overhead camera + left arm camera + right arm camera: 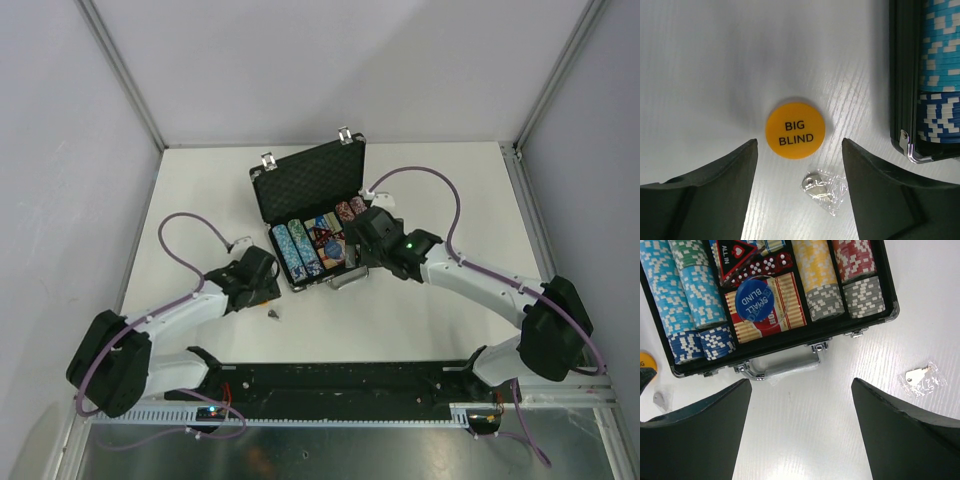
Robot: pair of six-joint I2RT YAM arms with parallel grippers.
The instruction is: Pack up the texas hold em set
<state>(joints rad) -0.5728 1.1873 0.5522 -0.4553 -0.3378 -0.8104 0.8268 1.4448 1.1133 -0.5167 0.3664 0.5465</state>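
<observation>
Left gripper [799, 146]: spread wide, empty, over the orange BIG BLIND button [795, 130], which lies on the table [700, 60] (bagged key [824, 186] just beside). Risk: the flat disc may skid from the fingertips. Briefcase [305, 187]: open. Right gripper [801, 385]: wide, empty.

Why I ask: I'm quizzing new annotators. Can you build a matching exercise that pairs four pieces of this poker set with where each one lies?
Things:
1. BIG BLIND button
2. SMALL BLIND button
3. red dice
4. grey chips

Places:
A. lying on a card deck inside the case
B. on the bare table, outside the case
C. beside the ALL IN triangle
D. at the handle end of the rows, after the yellow chips and red chips

Pairs: 1-B, 2-A, 3-C, 4-D
</observation>
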